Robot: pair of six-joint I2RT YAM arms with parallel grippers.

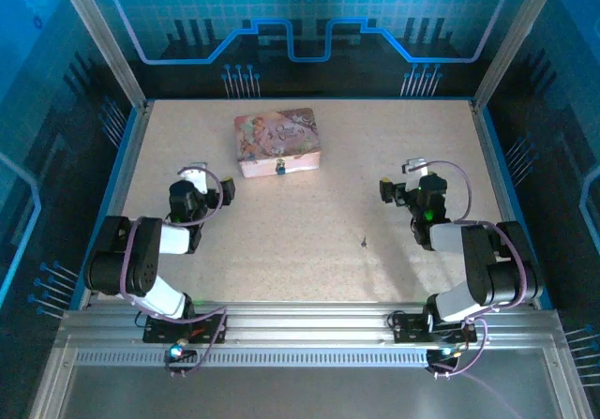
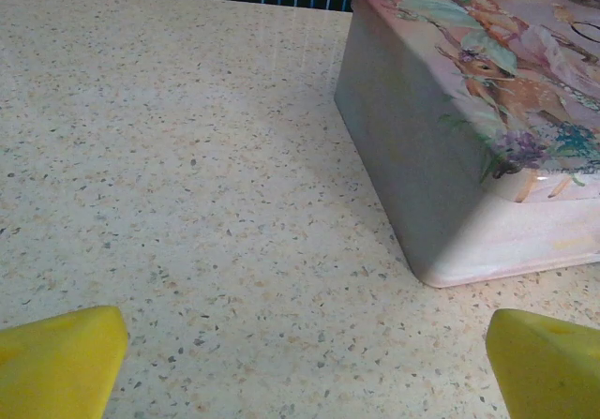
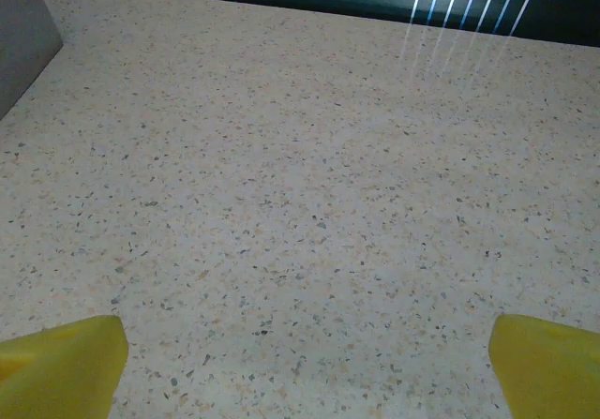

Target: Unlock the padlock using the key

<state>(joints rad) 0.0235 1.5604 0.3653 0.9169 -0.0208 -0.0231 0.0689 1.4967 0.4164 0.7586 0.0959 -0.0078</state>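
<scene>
The tiny bluish padlock (image 1: 279,167) hangs on the front face of the pink picture tin (image 1: 277,142) at the table's back middle. The key (image 1: 364,242), a thin dark sliver, lies on the speckled table right of centre, nearer the front. My left gripper (image 1: 193,170) stands open just left of the tin; in the left wrist view its yellow fingertips (image 2: 58,363) sit wide apart over bare table, with the tin (image 2: 450,147) ahead on the right. My right gripper (image 1: 415,167) is open too, right of the key, nothing between its fingertips (image 3: 548,367).
The speckled table (image 1: 309,213) is bordered by a blue rim and metal frame posts. A corner of the tin (image 3: 23,35) shows at the right wrist view's upper left. Both arm bases sit on the metal rail (image 1: 309,330) at the near edge.
</scene>
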